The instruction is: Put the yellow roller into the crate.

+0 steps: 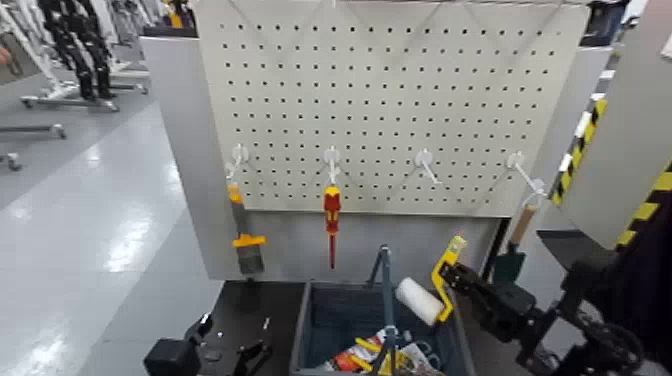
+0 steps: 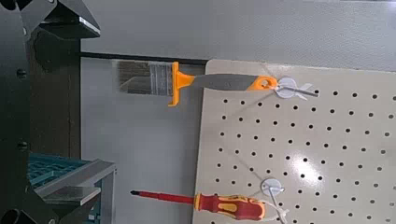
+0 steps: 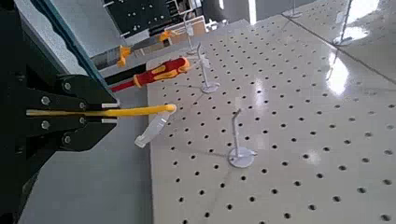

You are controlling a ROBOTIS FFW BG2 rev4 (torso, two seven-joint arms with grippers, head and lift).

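In the head view, I see the yellow roller above the right half of the crate, its white sleeve leaning and close to the upright centre handle. The right gripper is beside the roller, at the right side of the crate, and pinches its yellow handle. If the arm goes down with the roller tilted so, I think the sleeve could catch on the centre handle, or the bent handle could stop on the rim. Inside there are already some tools; released too high, the roller could bounce on them and lie across the rim. The left gripper is low, at the left of the crate.

In the left wrist view, the jaws of this gripper are spread, with nothing between them. The paintbrush and the screwdriver hang on their hooks; this arm seems only waiting, and a needless swing could knock them.

In the right wrist view, the jaws are pressed on the thin handle, whose end sticks out. Such a narrow grip could let the roller turn, if the sleeve touches something.
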